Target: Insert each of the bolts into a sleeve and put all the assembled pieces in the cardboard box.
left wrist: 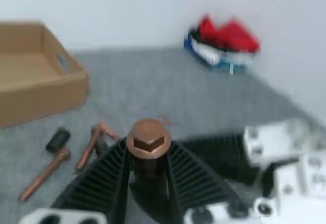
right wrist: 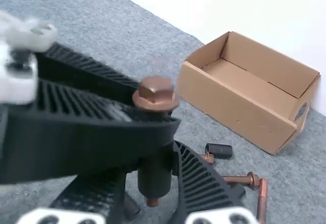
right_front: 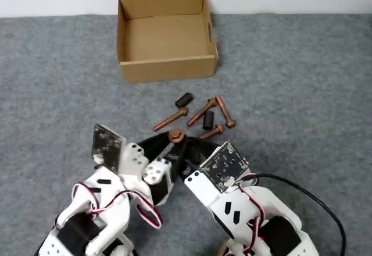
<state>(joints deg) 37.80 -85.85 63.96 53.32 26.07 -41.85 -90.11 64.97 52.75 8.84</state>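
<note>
A copper bolt (right_front: pixel 176 135) stands head up where my two grippers meet, in front of the loose parts. My left gripper (left wrist: pixel 147 159) is shut on its shank just under the hex head (left wrist: pixel 147 138). My right gripper (right wrist: pixel 155 179) is shut on a black sleeve (right wrist: pixel 155 173) that sits around the same bolt lower down, and the bolt's tip (right wrist: pixel 152 202) pokes out below the sleeve. The cardboard box (right_front: pixel 165 64) stands empty at the far side of the table. Several loose bolts (right_front: pixel 170 119) and two loose sleeves (right_front: pixel 184 100) lie between the box and the grippers.
The grey mat (right_front: pixel 302 93) has free room to the right and left of the parts. The box's near wall (right wrist: pixel 229 107) is close behind the loose bolts. A red, white and blue bundle (left wrist: pixel 224 43) lies by the far wall.
</note>
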